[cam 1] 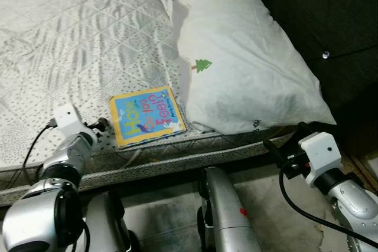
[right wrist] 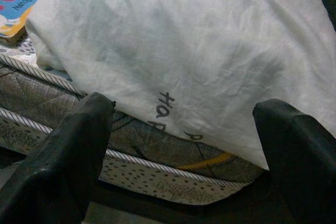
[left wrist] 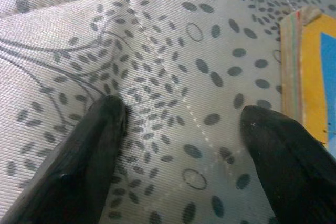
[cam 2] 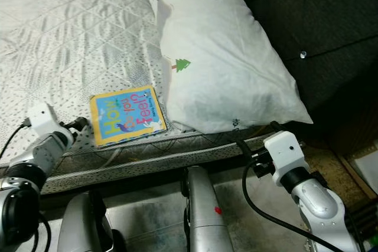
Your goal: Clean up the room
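A colourful children's book [cam 1: 146, 116] lies flat on the bed near the mattress's front edge. Right of it rests a big white pillow [cam 1: 236, 57] printed with a small green tree. My left gripper [cam 1: 99, 126] sits low over the quilt just left of the book. In the left wrist view its fingers [left wrist: 100, 150] are open over the dotted fabric, with the book's edge [left wrist: 310, 77] beside one finger. My right gripper [cam 1: 289, 140] is open in front of the mattress side, below the pillow's lower corner [right wrist: 184, 40].
The quilted grey bedspread [cam 1: 77, 33] stretches to the back and left. A dark tufted headboard [cam 1: 325, 16] rises at the right. The mattress's piped edge [cam 1: 177, 159] runs across in front of my legs [cam 1: 227, 210]. Bare floor [cam 1: 277, 205] lies below.
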Controlling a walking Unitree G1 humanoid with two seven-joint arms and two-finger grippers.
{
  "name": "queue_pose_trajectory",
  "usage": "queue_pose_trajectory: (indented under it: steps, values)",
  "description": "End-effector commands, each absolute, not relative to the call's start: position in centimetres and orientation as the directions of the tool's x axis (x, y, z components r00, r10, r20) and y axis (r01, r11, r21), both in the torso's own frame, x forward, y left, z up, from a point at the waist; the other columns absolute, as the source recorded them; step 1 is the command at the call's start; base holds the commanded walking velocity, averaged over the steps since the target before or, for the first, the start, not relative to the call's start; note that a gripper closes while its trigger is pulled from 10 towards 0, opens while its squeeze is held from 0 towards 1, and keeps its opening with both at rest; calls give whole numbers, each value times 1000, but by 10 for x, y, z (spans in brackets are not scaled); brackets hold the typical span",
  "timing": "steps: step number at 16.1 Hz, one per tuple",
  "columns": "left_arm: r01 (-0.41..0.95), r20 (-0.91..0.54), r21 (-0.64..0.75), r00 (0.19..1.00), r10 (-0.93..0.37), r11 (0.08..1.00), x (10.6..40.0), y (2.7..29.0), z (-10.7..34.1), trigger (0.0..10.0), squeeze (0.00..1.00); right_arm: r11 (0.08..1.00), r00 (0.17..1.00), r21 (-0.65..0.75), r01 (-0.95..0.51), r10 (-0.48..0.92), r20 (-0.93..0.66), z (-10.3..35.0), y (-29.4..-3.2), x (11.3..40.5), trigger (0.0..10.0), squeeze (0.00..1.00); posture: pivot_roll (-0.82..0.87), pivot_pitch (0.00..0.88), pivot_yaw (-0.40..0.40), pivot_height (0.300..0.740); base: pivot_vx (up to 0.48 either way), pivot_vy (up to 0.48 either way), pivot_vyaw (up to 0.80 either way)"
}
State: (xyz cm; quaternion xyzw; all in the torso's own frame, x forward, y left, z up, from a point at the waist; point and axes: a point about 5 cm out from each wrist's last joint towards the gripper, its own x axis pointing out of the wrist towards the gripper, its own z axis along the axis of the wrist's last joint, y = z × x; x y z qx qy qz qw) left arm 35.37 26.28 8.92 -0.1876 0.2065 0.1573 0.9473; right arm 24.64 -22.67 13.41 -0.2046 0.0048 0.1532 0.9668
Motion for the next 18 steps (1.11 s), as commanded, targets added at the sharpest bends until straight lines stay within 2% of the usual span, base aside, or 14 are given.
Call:
queue_pose_trajectory:
  steps: [1,12,18]
  values:
    - [-413,-492,-265,835,246,871,347,271,82,10000,0,867,955,-404,-291,287,-73,137,-230,243,10000,0,-306,256,-63,541,0,0,0]
    - [-421,-440,-147,838,322,895,353,293,108,10000,0,866,953,-401,-298,296,-68,138,-227,247,10000,0,-320,235,-65,541,0,0,0]
    - [-325,-480,-197,854,198,925,357,261,93,10000,0,858,946,-403,-319,314,-80,137,-224,248,10000,0,-318,231,-68,541,0,0,0]
